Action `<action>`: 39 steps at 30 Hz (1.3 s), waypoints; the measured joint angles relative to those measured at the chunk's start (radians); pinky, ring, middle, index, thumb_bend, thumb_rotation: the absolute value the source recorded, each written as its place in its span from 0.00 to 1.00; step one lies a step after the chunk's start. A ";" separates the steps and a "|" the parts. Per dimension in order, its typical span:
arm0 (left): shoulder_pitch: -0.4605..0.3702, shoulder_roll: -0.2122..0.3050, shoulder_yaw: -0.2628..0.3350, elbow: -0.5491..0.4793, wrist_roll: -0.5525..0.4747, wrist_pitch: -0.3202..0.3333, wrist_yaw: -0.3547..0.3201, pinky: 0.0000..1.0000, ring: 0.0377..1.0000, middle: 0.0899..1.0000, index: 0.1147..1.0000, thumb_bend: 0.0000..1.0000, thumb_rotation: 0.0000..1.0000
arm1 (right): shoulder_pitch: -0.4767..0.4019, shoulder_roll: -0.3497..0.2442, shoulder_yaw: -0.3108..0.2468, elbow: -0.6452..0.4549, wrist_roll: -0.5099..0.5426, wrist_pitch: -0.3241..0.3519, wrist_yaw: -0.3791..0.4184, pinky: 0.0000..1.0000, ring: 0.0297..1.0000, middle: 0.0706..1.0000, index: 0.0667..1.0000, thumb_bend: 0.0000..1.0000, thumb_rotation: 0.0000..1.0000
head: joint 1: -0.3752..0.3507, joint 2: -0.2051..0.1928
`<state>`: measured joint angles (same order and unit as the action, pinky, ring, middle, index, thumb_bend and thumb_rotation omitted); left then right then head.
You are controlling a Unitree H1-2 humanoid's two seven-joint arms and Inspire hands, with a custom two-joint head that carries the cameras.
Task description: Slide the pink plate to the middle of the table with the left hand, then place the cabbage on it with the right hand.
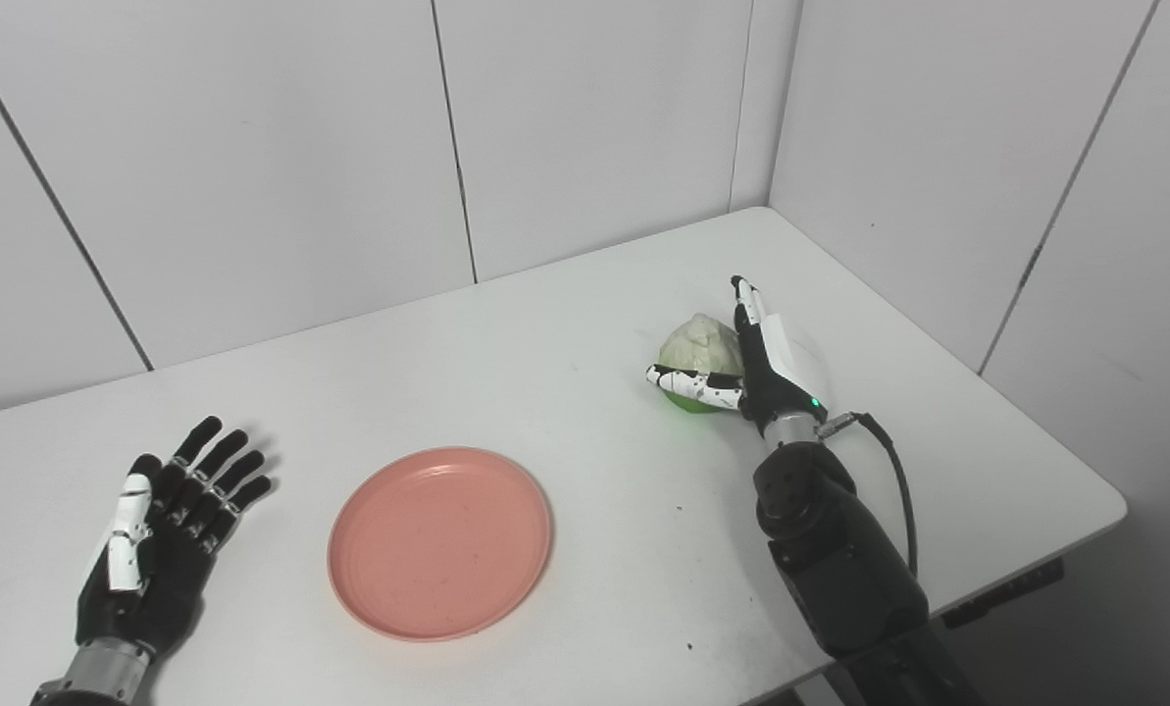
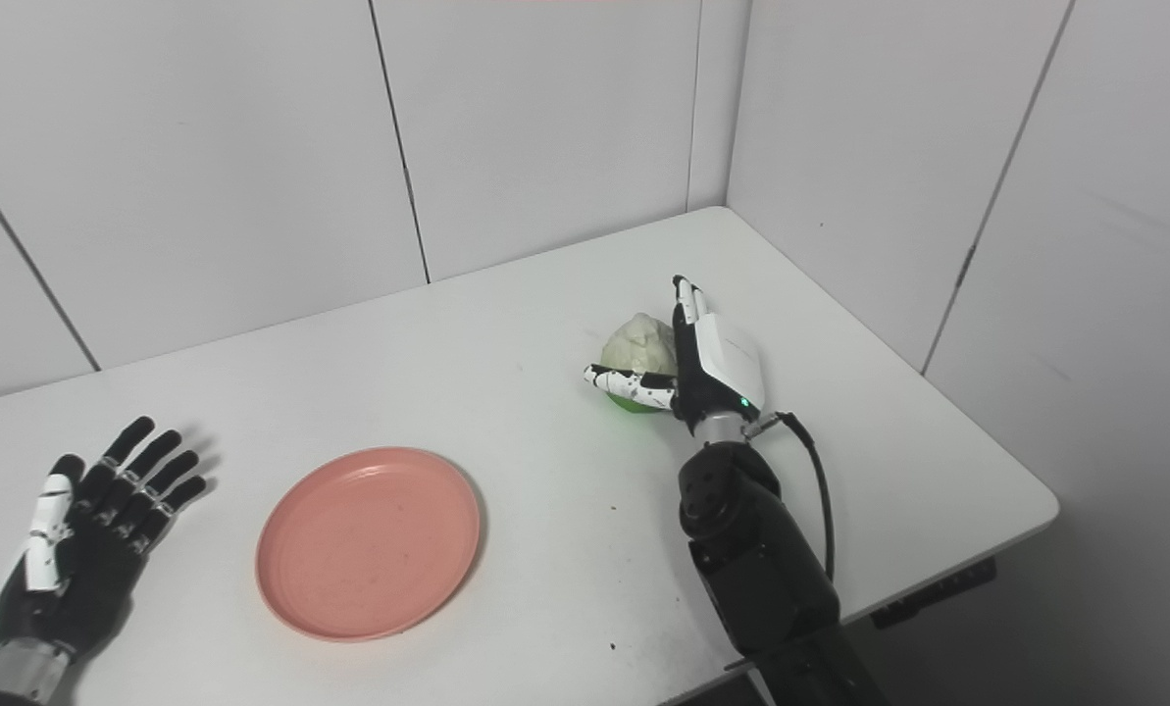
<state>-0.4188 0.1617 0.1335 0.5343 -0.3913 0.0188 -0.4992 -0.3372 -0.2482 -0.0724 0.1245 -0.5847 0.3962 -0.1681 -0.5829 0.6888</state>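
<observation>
At the far left I see my left hand (image 1: 158, 529), black with a white plate on the thumb. It lies low over the white table (image 1: 565, 324) near the front edge, palm turned up toward the camera. Its fingers (image 1: 214, 469) are spread apart and point away from me, and it holds nothing. It does not touch the plate; there is a clear strip of table between them.

Next, to the right of this hand, the round pink plastic plate (image 1: 439, 541) lies flat on the table. It sits in the front half of the table, a little left of the middle as I see it. The plate has nothing on it, only some small dark specks on its surface.

Further right and farther back is the small cabbage (image 1: 699, 345), pale yellowish-white on top and bright green at the bottom. It is well apart from the plate. I cannot tell if it rests on the table or is slightly lifted.

My right hand (image 1: 756, 358) is at the cabbage. The white speckled thumb (image 1: 694, 383) crosses in front of its lower part and the fingers stand straight up along its right side, so the hand is open around the cabbage and not closed on it. The black right forearm (image 1: 830, 549) comes from the bottom edge, with a black cable (image 1: 896, 471) at the wrist.
</observation>
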 measured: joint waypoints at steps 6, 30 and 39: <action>0.003 0.000 0.001 -0.006 0.000 0.003 0.000 0.83 0.85 0.87 0.86 0.45 1.00 | -0.002 0.000 0.001 0.003 0.038 0.001 0.002 0.79 0.96 1.00 1.00 1.00 0.49 | 0.000 0.000; 0.030 0.002 -0.002 -0.051 0.001 0.015 0.016 0.85 0.86 0.87 0.86 0.46 1.00 | -0.020 -0.032 0.030 0.110 0.076 -0.108 -0.072 0.73 0.80 0.83 0.85 1.00 0.15 | 0.018 0.011; 0.036 0.002 -0.005 -0.063 0.001 0.021 0.018 0.84 0.86 0.87 0.86 0.46 1.00 | -0.026 -0.031 0.023 0.147 0.077 -0.139 -0.168 0.47 0.50 0.52 0.51 0.68 0.08 | 0.018 0.011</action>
<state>-0.3828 0.1634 0.1284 0.4708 -0.3906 0.0402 -0.4815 -0.3636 -0.2793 -0.0495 0.2715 -0.5073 0.2571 -0.3356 -0.5645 0.6995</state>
